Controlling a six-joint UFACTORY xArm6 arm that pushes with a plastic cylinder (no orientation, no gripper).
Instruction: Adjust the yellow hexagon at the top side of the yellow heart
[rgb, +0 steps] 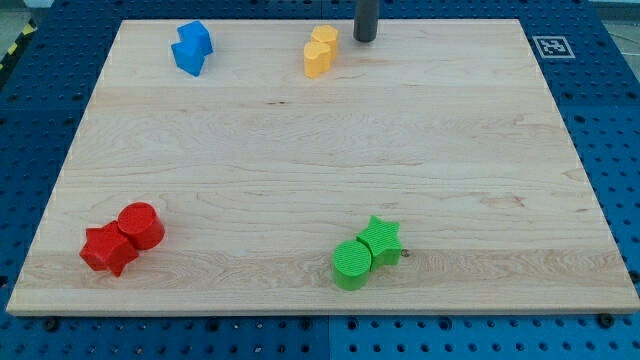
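Yellow hexagon (324, 37) touches the top of the yellow heart (316, 59), near the table (300, 150) top edge. My tip (365, 39) sits just right of the hexagon, apart. No claw on this rod, nothing held.

My tip (365, 38) is standing near the board's (320, 150) top edge, just right of the yellow hexagon (324, 37), which is touching the yellow heart (316, 60) from above. Two blue blocks (191, 48) are sitting together well to the view's left of these. Near the bottom edge, the red star (107, 250) and red cylinder (141, 225) are touching at left, while the green cylinder (351, 264) and green star (381, 240) are touching right of centre.
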